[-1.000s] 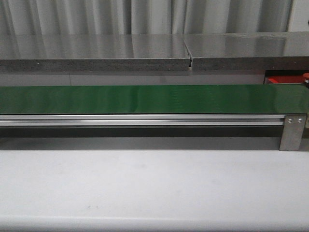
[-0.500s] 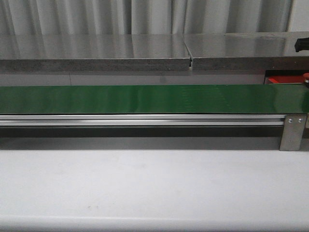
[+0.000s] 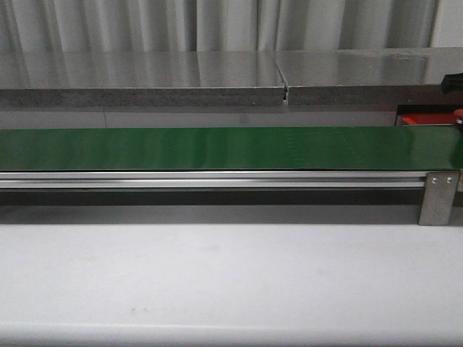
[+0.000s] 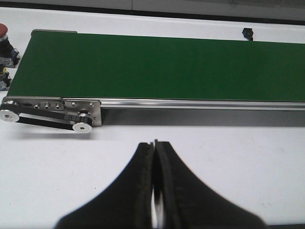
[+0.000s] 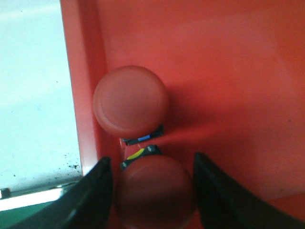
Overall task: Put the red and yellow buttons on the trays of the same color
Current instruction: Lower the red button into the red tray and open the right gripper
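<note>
Meanwhile, right pincer (image 5: pixel 152 191) spread around a red button (image 5: pixel 155 191) over the red tray (image 5: pixel 228 71), left pincer (image 4: pixel 155 148) pressed together

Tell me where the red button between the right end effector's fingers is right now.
In the right wrist view, that red button sits on the red tray, beside a second red button near the tray's wall.
</note>
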Available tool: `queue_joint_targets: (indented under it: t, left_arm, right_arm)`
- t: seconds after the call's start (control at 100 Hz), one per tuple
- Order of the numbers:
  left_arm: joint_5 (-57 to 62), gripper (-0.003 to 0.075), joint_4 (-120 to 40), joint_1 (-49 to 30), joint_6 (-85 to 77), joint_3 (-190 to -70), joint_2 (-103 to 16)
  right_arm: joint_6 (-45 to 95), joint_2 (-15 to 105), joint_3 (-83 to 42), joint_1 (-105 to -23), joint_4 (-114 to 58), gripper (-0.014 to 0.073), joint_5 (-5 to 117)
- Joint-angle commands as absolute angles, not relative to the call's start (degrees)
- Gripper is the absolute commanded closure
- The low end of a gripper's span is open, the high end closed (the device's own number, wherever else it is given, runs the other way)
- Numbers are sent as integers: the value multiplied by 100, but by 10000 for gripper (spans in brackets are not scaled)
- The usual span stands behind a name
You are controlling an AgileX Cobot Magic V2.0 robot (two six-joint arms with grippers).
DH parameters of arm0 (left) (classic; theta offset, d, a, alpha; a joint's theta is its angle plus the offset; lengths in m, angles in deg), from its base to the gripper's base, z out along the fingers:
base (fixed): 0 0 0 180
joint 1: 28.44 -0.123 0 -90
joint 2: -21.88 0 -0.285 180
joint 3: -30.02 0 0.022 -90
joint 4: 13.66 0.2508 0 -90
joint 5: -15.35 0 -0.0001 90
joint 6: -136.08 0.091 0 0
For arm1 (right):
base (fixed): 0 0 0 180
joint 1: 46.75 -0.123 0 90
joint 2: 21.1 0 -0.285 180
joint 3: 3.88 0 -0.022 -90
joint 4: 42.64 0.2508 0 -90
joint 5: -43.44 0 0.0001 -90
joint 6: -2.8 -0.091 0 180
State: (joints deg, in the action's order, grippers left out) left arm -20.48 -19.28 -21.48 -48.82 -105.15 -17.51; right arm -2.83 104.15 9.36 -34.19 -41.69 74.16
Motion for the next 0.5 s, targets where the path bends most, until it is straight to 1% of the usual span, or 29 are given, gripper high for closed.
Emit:
queue_joint_targets:
  t: [0.0, 0.03, 0.07, 0.31, 0.49]
  left_arm:
    - [-1650, 741, -1958, -2144, -4946, -10662, -1742]
    - [-1650, 741, -1958, -2144, -4946, -10662, -1742]
    - [-1650, 741, -1958, -2144, -4946, -10662, -1742]
    - [-1650, 741, -1958, -2144, -4946, -10662, -1742]
    - [-1650, 741, -1958, -2144, -4946, -10662, -1742]
  right_arm:
    - [-299, 10074, 1112, -3390, -4191, 31, 7098]
    - [-299, 10074, 1112, -3390, -4191, -2, 7098]
    - [-299, 10074, 1112, -3390, -4191, -17, 7098]
    - [-299, 9983, 1112, -3390, -4197, -9, 7127]
    - [-263, 9578, 1070, -3432, -4264, -2, 7238]
